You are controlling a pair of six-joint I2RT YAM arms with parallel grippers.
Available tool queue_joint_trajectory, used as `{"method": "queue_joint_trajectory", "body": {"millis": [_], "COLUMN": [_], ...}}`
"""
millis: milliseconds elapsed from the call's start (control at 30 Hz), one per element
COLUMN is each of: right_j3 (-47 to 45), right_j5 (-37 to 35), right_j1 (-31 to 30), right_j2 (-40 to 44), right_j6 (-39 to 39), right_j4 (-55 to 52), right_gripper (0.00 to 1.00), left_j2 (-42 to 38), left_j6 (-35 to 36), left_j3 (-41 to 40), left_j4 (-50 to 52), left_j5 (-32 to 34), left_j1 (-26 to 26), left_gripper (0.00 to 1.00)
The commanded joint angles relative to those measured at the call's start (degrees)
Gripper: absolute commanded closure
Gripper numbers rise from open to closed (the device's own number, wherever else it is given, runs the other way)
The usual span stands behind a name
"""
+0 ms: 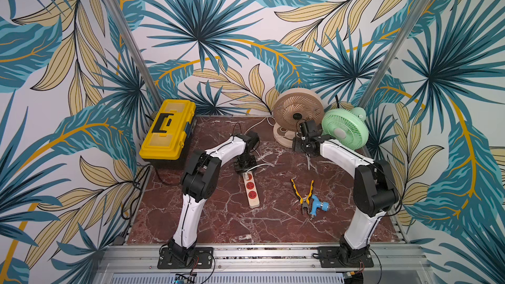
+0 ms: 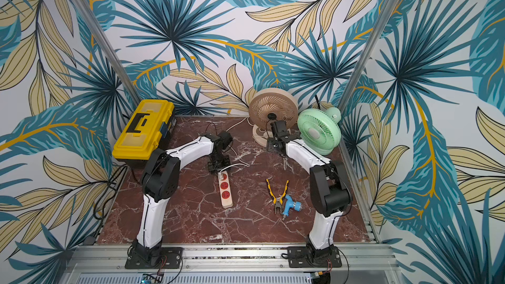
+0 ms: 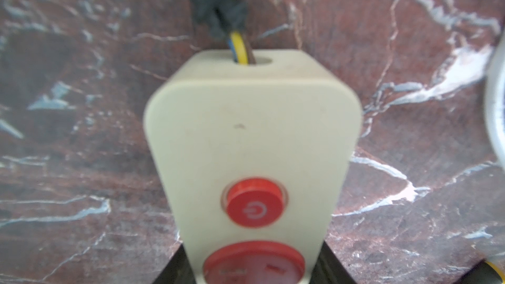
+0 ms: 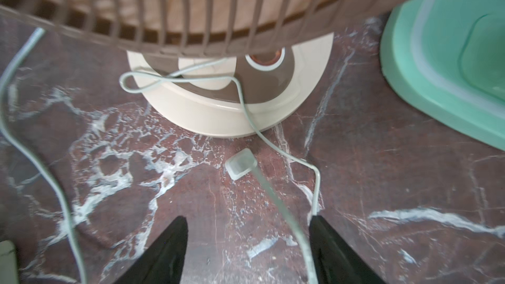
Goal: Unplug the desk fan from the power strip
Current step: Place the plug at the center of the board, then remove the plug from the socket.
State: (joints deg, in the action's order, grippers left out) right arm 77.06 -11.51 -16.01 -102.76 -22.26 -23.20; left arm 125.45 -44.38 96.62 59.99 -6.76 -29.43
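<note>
The cream power strip [image 1: 252, 191] with red sockets lies mid-table, pointing away from me. My left gripper [image 1: 245, 169] is shut on its far end; in the left wrist view the black fingers [image 3: 175, 271] press both sides of the strip [image 3: 251, 132], below the red button [image 3: 255, 203], and the nearest socket [image 3: 254, 263] holds no plug. The beige desk fan [image 1: 297, 110] stands at the back. My right gripper [image 4: 248, 222] hangs open in front of the fan's base [image 4: 218, 116]. A whitish plug [image 4: 240, 166] lies loose on the marble, and its cord [image 4: 289, 222] runs between the open jaws.
A green fan [image 1: 345, 128] stands right beside the beige one, close to the right arm. A yellow toolbox [image 1: 168, 129] sits at the back left. Yellow-handled pliers [image 1: 303, 195] and a blue tool [image 1: 318, 206] lie right of the strip. White cord [image 1: 259, 165] trails by the left gripper.
</note>
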Motion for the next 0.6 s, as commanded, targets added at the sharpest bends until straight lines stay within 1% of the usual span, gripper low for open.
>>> {"method": "queue_joint_trajectory", "body": {"millis": [0, 133, 267, 400, 567], "right_j3": [-3.1, -5.4, -10.3, -15.7, -20.7], "right_j5": [0.2, 1.9, 5.5, 6.7, 7.5], "right_j1": [-0.4, -2.1, -5.2, -11.0, -18.5], "right_j2": [4.9, 9.1, 14.3, 18.4, 21.2], "right_j6": [-0.2, -0.7, -1.9, -2.6, -4.2], "right_j4": [-1.0, -0.7, 2.7, 6.8, 11.2], "right_gripper": [0.26, 0.26, 0.27, 0.29, 0.31], "left_j2": [6.3, 6.3, 6.5, 6.5, 6.6], "left_j6": [4.9, 5.0, 4.9, 4.9, 5.1], "left_j3": [-4.6, -4.5, -4.4, -4.4, -4.5], "left_j4": [-0.7, -0.7, -0.7, -1.0, -1.3], "left_j5": [2.6, 2.4, 1.9, 1.1, 0.5], "left_j1": [0.0, 0.0, 0.0, 0.0, 0.0], "left_gripper": [1.0, 1.0, 1.0, 1.0, 1.0]}}
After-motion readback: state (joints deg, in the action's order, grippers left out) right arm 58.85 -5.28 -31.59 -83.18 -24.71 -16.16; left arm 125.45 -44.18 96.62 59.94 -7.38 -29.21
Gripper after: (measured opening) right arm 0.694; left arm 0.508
